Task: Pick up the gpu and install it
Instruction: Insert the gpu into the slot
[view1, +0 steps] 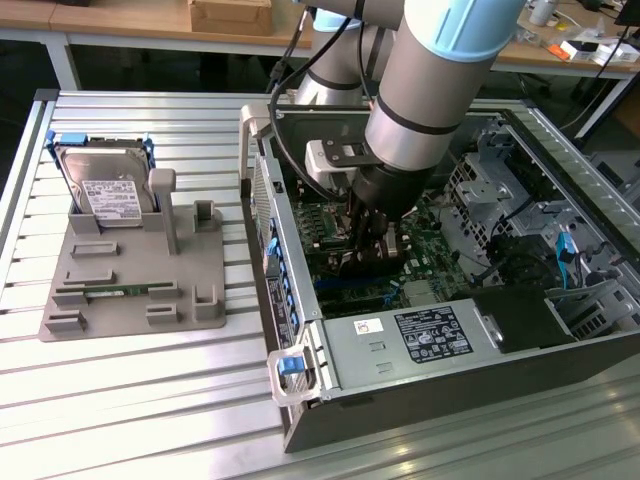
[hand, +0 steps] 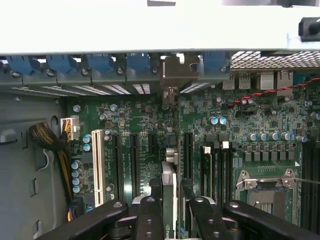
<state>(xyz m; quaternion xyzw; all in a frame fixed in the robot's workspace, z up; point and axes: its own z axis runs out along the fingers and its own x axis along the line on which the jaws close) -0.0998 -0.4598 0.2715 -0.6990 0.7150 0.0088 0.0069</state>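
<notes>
The arm is being held down inside the open case (view1: 300, 330), which is lying on its side on the slatted worktop (view1: 130, 400). The hand (view1: 370, 232) is being kept low over the green motherboard (view1: 330, 225), near the slots.

In the wrist view, the hand (hand: 171, 200) is being seen from above, with its two black fingers (hand: 150, 215) closed partway on a thin card standing on edge between them. That card is the gpu (hand: 169, 180); it is being gripped at its upper edge and is being held upright over the motherboard (hand: 230, 120), in line with the slots. Its metal bracket end (hand: 170, 75) is being shown at the case's rear wall, among the blue slot clips (hand: 100, 62). Whether the card's lower edge is being seated in a slot cannot be told. A white slot (hand: 97, 167) is lying beside the black ones, and the empty processor socket (hand: 265, 192) is being shown on the other side of the hand.

At the exterior view's left, a grey holder (view1: 130, 280) is resting on the worktop, well apart from the case. A hard drive (view1: 105, 190) with a white label is being propped upright in it, and a narrow green stick (view1: 125, 291) is lying in a low groove.
</notes>
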